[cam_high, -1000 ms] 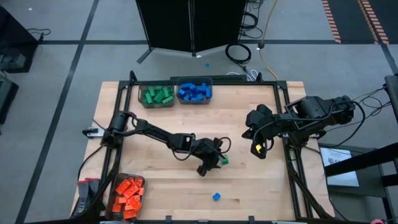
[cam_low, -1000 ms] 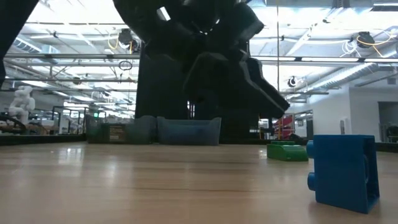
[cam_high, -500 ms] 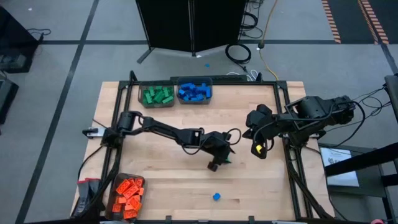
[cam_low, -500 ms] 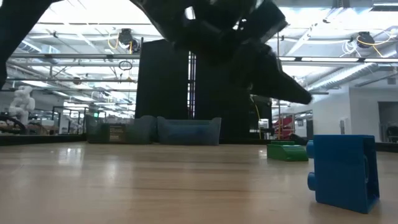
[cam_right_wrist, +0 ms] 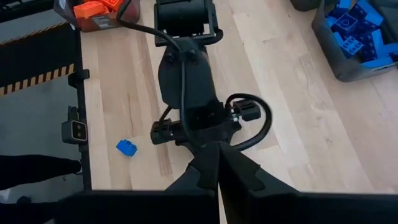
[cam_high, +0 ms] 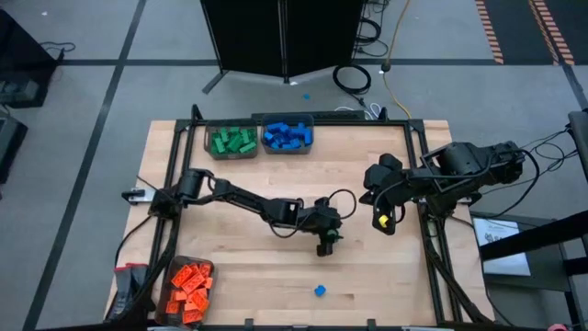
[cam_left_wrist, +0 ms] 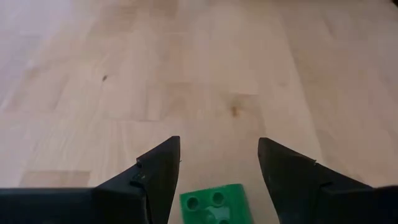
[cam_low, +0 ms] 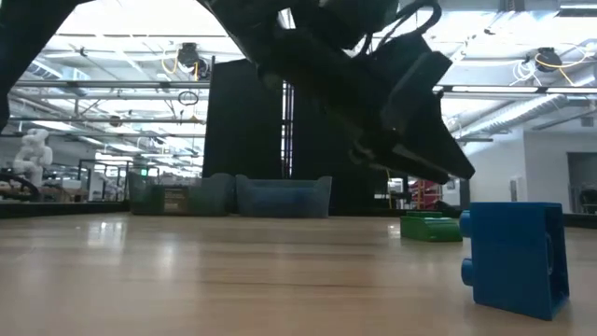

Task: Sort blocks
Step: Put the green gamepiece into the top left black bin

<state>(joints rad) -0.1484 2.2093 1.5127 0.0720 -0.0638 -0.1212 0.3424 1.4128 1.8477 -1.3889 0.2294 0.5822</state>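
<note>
A small green block (cam_left_wrist: 214, 202) lies studs up on the wooden table; the low view shows it flat on the wood (cam_low: 431, 227). My left gripper (cam_left_wrist: 217, 143) is open and slants down over it, one finger on each side, touching nothing. In the high view this gripper (cam_high: 324, 246) is at the table's middle. A lone blue block (cam_high: 320, 291) rests on the table nearer the front edge. My right gripper (cam_high: 381, 221) hangs raised at the table's right, shut and holding nothing.
At the far edge stand a bin of green blocks (cam_high: 231, 141) and a bin of blue blocks (cam_high: 288, 135). A bin of orange blocks (cam_high: 188, 287) stands at the near left corner. Bare wood surrounds the two loose blocks.
My left gripper has gone toward the table's right edge until it stands over the green block, rolling about its own pointing line on the way. Its fingers have stayed open. Neither loose block has moved.
</note>
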